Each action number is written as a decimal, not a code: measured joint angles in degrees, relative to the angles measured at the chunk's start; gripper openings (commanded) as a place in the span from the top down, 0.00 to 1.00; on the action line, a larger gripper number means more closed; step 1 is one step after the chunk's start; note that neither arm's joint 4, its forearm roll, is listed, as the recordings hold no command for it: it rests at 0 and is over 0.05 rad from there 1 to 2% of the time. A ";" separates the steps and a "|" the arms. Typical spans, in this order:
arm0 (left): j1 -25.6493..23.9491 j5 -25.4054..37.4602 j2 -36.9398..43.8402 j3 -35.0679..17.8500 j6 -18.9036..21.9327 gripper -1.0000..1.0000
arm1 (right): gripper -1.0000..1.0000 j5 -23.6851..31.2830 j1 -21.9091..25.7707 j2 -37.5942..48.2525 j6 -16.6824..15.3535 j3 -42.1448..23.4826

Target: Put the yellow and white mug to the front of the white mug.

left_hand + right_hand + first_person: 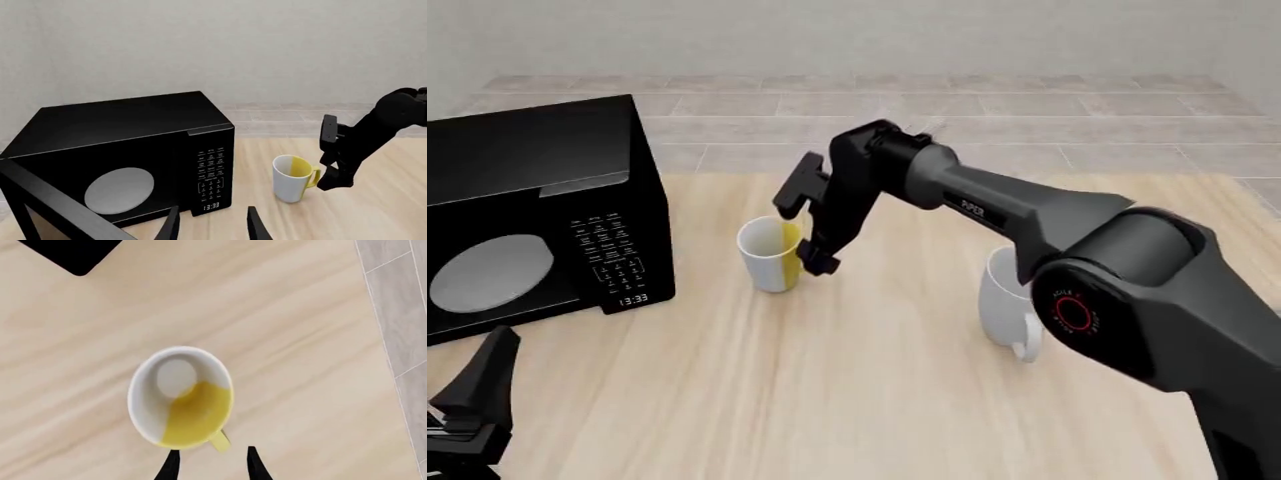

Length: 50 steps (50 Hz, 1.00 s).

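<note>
The step in hand looks like the approach to a grasp: the right pincer [814, 235] hangs just beside the yellow and white mug [770, 255], a little left of centre in the front view, with its fingers parted narrowly and nothing between them. From the right wrist view the fingertips [172, 467] straddle the line of the yellow handle [219, 440] at the bottom of the frame, so the next move probably calls for a short drop over the handle or rim before closing. The white mug [1010, 305] stands well apart at right of centre, partly hidden behind the right arm, its handle toward the lower edge. A black microwave [527, 215] fills the left side of the tabletop [868, 400]. The left pincer [474, 405] sits at lower left, cut off by the frame; its fingers appear spread and empty in the left wrist view.
</note>
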 measured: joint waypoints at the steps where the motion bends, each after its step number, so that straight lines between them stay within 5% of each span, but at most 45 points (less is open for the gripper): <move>1: 0.00 0.00 0.00 0.00 0.00 0.00 | 0.00 0.04 0.05 0.16 0.09 -0.11; 31: 0.00 0.00 0.00 0.00 0.00 0.00 | 0.00 -0.18 0.88 1.96 2.12 -0.26; 32: 0.00 0.00 0.00 0.00 0.00 0.00 | 1.00 -0.19 0.89 1.97 2.13 -0.25; 50: 0.00 0.00 0.00 0.00 0.00 0.00 | 1.00 -1.44 -0.03 0.17 2.08 1.76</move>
